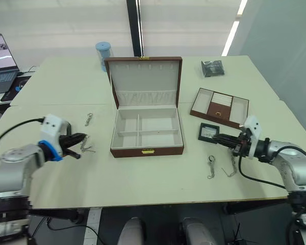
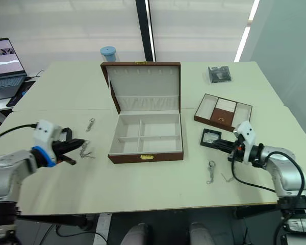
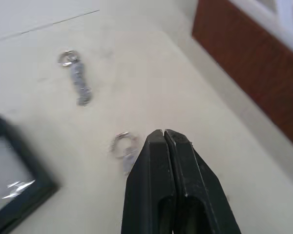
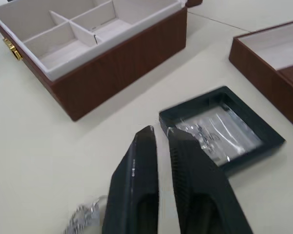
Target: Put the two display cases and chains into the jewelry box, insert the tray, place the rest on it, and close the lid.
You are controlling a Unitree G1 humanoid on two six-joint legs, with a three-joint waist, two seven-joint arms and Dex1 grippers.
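Observation:
The jewelry box [image 1: 147,133] stands open mid-table, its lid [image 1: 144,81] upright and its compartments empty. The tray [image 1: 220,107] lies to its right. One display case [image 1: 209,132] sits just ahead of my right gripper [image 1: 218,139], whose fingers [image 4: 139,161] are nearly together with nothing between them. The other display case [image 1: 212,68] lies by my left gripper. Two chains [image 1: 211,166] lie near the right gripper. My left gripper [image 1: 84,137] is shut and empty, its tips beside a chain [image 3: 123,146]; another chain [image 1: 88,119] lies farther off. A black windowed case corner [image 3: 14,175] shows in the left wrist view.
A blue cylinder [image 1: 103,54] stands behind the box at the table's far side. A laptop [image 1: 1,61] sits on a neighbouring surface at the far left. The table's front edge [image 1: 158,204] runs close under both arms.

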